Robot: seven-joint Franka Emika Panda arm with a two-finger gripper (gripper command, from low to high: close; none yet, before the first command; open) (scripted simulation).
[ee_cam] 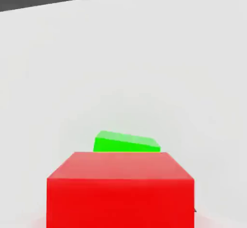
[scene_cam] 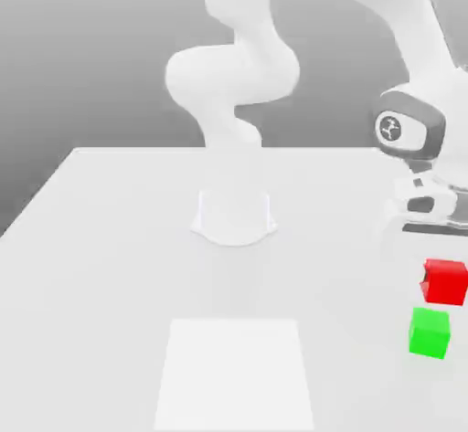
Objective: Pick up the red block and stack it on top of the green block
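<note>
Red block (ee_cam: 120,193) is closest to the hand camera: big, bright, lighter upper face plus a deeper red face. It covers part of green block (ee_cam: 126,144), which sits beyond it, looks much smaller and is turned at a slight angle to it.

Gripper (scene_cam: 444,270) is pinching the red block, fingers closed on its sides. In the exterior view it's out at about 3 o'clock from frame centre, reaching down from the hand. Small dark patch on the block's 9 o'clock side in that view.

Red block position, exterior view: between 3 and 4 o'clock from centre, up off the table (scene_cam: 119,284). Seen from the green block, it's between 12 and 1 o'clock, near but with a strip of pale background between them. Not stacked; the blocks are apart.

Green block: 4 o'clock from centre, same view, on the tabletop, looks upright. Nothing on it.

Robot arm (scene_cam: 233,79): base just below centre toward 6 o'clock, upper link running out of frame at 12, wrist coming back in at about 2 and down to the hand. White square panel (scene_cam: 235,375) lies at 6 o'clock, well apart from both blocks.
</note>
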